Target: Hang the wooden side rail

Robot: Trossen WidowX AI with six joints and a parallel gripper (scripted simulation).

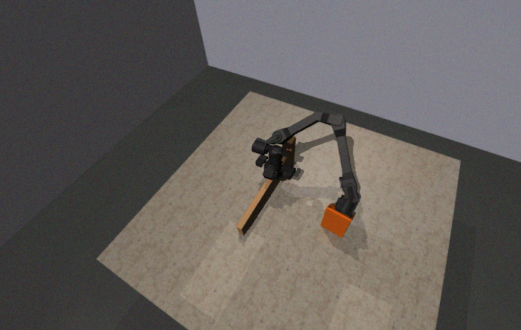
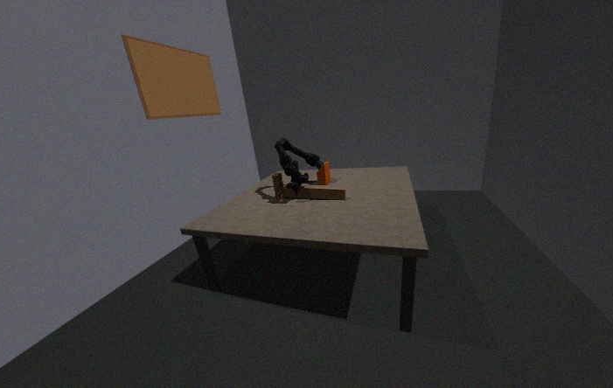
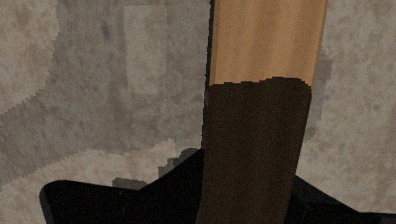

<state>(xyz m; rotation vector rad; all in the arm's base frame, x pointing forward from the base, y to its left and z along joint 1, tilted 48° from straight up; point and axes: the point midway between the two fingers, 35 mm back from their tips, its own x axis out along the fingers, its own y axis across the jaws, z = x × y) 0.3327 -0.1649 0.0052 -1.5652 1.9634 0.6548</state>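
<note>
Gripping the rail (image 1: 256, 204) (image 2: 328, 193) (image 3: 265, 45) near the post (image 1: 292, 148) (image 2: 277, 185) with the tool (image 1: 273, 176) (image 2: 296, 190) (image 3: 230, 158) part-open, presumably to guide 2 hooks onto 2 pins.

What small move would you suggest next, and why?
Probably ease the rail gently down at the post, keeping the grip: the fingers hold it close beside the post, but hook seating is not visible.
</note>
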